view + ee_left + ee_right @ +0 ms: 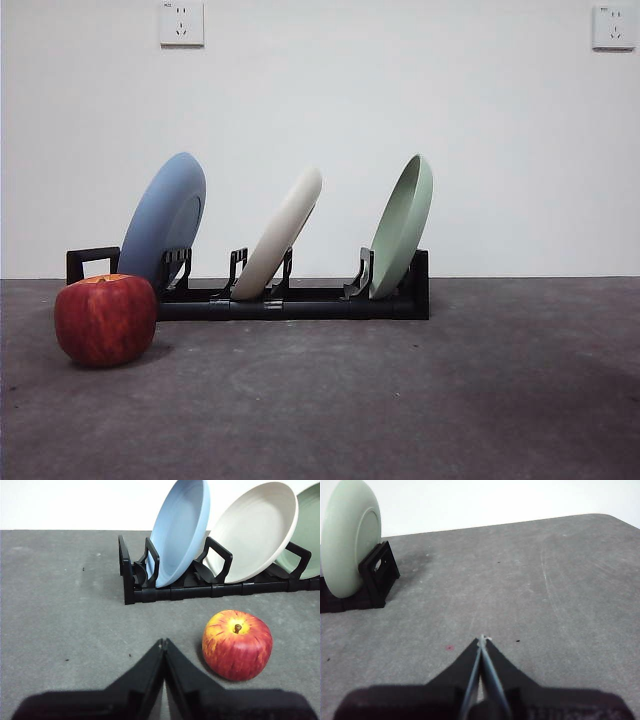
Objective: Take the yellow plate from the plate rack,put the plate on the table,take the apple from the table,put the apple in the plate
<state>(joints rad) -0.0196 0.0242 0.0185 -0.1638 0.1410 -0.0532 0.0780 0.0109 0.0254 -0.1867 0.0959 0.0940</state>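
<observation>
The yellow plate [283, 232] is cream-white and stands tilted in the middle slot of the black plate rack [300, 298]. It also shows in the left wrist view [255, 532]. The red apple [105, 319] sits on the table [400, 400] in front of the rack's handle end. In the left wrist view the apple [237, 645] lies just beside my left gripper [163, 642], which is shut and empty. My right gripper [482, 639] is shut and empty over bare table, off the rack's [375, 577] other end. Neither arm shows in the front view.
A blue plate [165, 218] stands in the rack's slot by the handle, and a pale green plate [403, 226] in the slot at the other end. The green plate also shows in the right wrist view [347, 540]. A white wall with two sockets stands behind.
</observation>
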